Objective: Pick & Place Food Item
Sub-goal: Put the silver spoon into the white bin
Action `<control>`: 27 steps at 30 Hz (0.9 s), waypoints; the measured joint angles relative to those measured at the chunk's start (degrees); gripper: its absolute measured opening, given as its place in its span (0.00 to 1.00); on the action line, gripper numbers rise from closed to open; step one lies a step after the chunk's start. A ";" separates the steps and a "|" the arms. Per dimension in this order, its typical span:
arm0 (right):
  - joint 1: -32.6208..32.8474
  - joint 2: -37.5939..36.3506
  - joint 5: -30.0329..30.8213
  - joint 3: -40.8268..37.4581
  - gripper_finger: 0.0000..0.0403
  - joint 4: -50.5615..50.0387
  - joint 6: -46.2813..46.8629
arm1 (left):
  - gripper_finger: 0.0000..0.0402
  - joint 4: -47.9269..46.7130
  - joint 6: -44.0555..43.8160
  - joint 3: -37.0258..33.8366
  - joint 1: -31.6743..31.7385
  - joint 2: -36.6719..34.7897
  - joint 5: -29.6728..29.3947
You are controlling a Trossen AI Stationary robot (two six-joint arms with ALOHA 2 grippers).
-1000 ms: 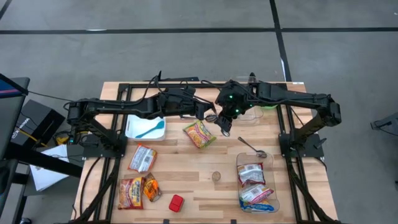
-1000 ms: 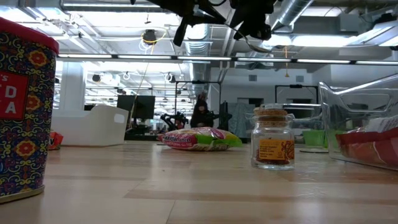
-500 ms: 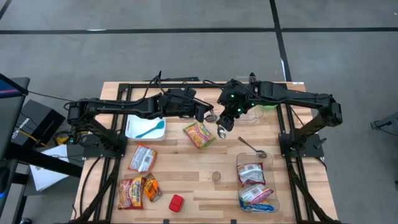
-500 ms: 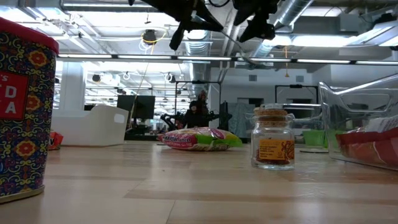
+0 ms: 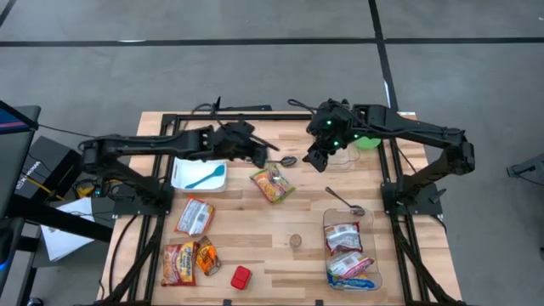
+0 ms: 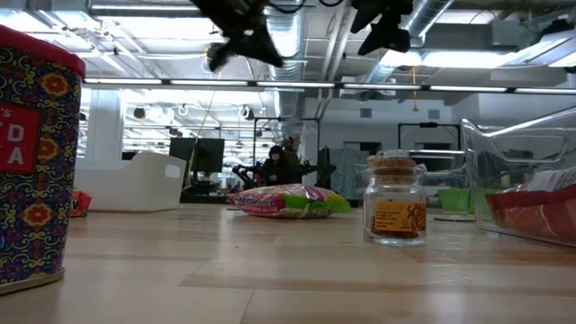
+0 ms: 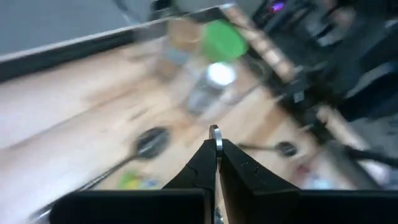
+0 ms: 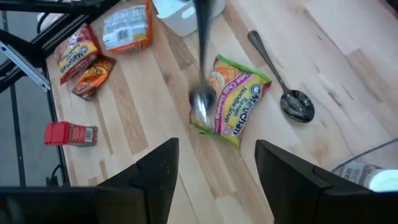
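End effectors were seen raised above the far half of the bench (image 5: 255, 229). The left end effector (image 5: 263, 153) was reached in from the left, its fingers (image 7: 202, 165) pressed together on the thin handle of a spoon (image 5: 287, 160); the spoon's bowl was held in the air over the noodle packet (image 5: 272, 183). From the right wrist view the same spoon (image 8: 200, 93) was seen blurred, hanging over the packet (image 8: 233, 99). The right end effector (image 5: 316, 160) was held just right of the spoon bowl, with its fingers (image 8: 155, 171) spread apart and nothing between them. In the low view both were seen high at the top edge, the left (image 6: 241, 36) and the right (image 6: 382, 25), well above the packet (image 6: 288, 200).

The noodle packet was laid flat on the bench, near its middle, between a white bin (image 5: 200, 174) on the left and a second spoon (image 5: 344, 202) lying on the wood to the right. A small jar (image 5: 295, 240) was stood nearer the front edge. A clear tub (image 5: 326, 223) at the front right was seen holding three packets. More packets (image 5: 194, 215) and a red tin (image 5: 241, 277) were placed at the front left. A green cup (image 5: 367, 142) was stood at the far right.
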 joint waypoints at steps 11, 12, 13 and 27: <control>-0.72 -0.84 -0.46 0.00 0.51 -0.34 -1.49 | 0.00 -24.25 12.68 0.00 3.89 -13.15 3.47; -0.72 -0.86 -0.56 0.00 0.51 -0.44 -1.77 | 0.00 -25.98 14.24 0.00 4.57 -13.85 4.83; -0.72 -0.86 -0.57 0.00 0.51 -0.54 -1.95 | 0.00 -27.04 16.05 0.00 5.08 -14.42 6.09; -0.70 -0.84 -0.66 0.00 0.51 -1.14 -1.92 | 0.00 -37.45 38.11 -0.04 11.58 -14.09 14.60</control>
